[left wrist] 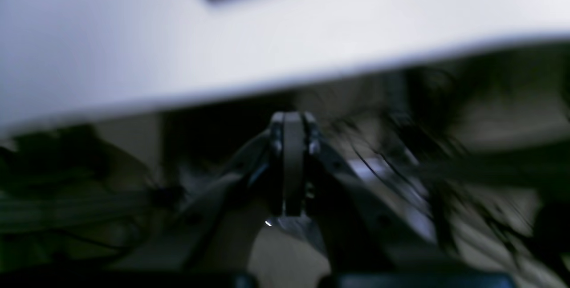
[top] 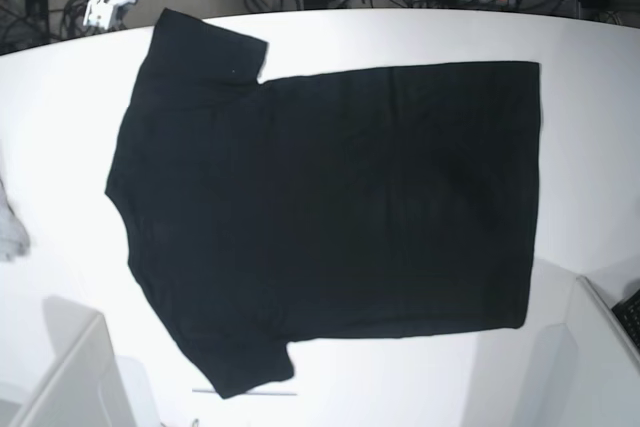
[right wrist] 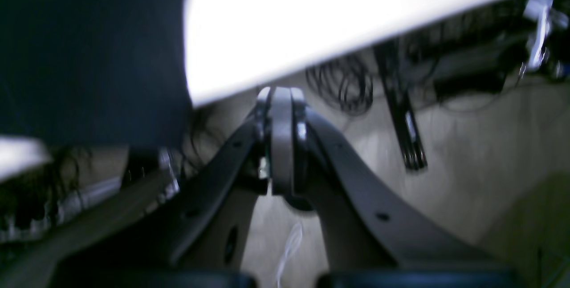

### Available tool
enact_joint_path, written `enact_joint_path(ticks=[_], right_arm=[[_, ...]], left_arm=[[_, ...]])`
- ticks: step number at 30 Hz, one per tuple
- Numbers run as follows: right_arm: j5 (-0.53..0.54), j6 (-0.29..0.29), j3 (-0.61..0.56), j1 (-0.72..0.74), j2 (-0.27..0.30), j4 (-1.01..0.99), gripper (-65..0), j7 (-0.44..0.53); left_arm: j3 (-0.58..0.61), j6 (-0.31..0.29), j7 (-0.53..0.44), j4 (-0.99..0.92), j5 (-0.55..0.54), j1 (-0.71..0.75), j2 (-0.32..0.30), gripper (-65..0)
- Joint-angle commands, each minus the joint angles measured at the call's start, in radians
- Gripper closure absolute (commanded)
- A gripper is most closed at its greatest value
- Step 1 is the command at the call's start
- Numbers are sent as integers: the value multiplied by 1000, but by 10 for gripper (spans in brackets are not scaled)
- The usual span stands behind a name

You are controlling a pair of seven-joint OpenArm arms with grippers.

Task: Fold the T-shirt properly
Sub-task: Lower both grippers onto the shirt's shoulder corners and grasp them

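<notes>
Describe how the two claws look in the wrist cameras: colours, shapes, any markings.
Both look alike. The left claw has two dark curved arms that sweep up to a narrow tip, with grey flat pads edged in silvery metal. The right claw shows the same black arched arms, each with a small hole, and paler grey pads. Both views are blurred, so no markings can be made out.

A white table (top: 590, 127) carries the black T-shirt (top: 330, 207), spread flat.

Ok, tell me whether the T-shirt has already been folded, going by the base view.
No: the T-shirt lies spread flat on the white table, both sleeves out and its full outline showing.
</notes>
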Motion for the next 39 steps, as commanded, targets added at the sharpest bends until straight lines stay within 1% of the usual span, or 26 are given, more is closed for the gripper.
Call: enact_joint_path(ticks=[1,5,7,11,15,16,17,19,20,21,23,24,27,28,29,30,31,32,35,37,39], right_arm=[[3,-7,-7,3,4,25,0,21],[5,-6,-45,61,4,39,0,14],[42,-6,-65,92,4,41,0,-29],[229,-6,-67,161,11,41,0,-166],[404,-6,-30,216,45,41,0,-284],[439,-6,-30,226,51,41,-54,-312],[473,-6,-28,233,65,41,-152,-332],[530,-6,-28,238,94,38,-308,-342],[562,-6,-28,241,106,35,-357,-341],[586,-6,-28,244,117,33,-378,-341],[609,-6,-28,246,137,33,-381,-341],[608,-6,-28,253,140,32,-381,-339],[606,-6,-5,264,145,16,-381,-339],[606,-6,7,269,145,7,-381,-341],[606,-7,18,278,145,-4,-381,-347],[606,-7,33,281,145,-21,-381,-349],[606,-7,51,282,145,-36,-381,-349],[606,-7,65,282,145,-50,-381,-349],[606,-4,74,281,148,-91,-381,-349],[606,-4,68,279,153,-106,-381,-349],[606,-4,33,279,159,-137,-381,-349]], left_arm=[[-14,0,-15,20,-1,21,0,0],[-31,-2,-15,30,-65,-48,0,0],[-32,-3,-15,30,-82,-83,0,0],[-57,-3,-15,31,-85,-124,-1,0],[-60,-3,-9,27,-86,-164,-4,0],[-60,-3,-9,27,-86,-167,-6,0],[-61,-3,-9,27,-86,-169,-6,0],[-77,-3,-9,28,-86,-170,-6,0],[-87,-3,-9,28,-86,-181,-6,0],[-97,-3,-6,27,-88,-203,-1,0],[-118,-3,-6,0,-90,-226,0,0],[-135,-3,-6,-18,-110,-233,0,-25],[-166,-6,-6,-64,-235,-265,-4,-299],[-176,-17,-6,-75,-280,-267,-6,-378],[-187,-43,-6,-81,-320,-267,-9,-441],[-195,-81,-6,-85,-353,-267,-23,-492],[-198,-118,-3,-89,-384,-267,-38,-522],[-198,-141,17,-93,-404,-267,-50,-528],[-233,-190,120,-96,-459,-279,-67,-499],[-270,-247,192,-101,-495,-315,-61,-476],[-325,-315,270,-107,-519,-344,-58,-462]])
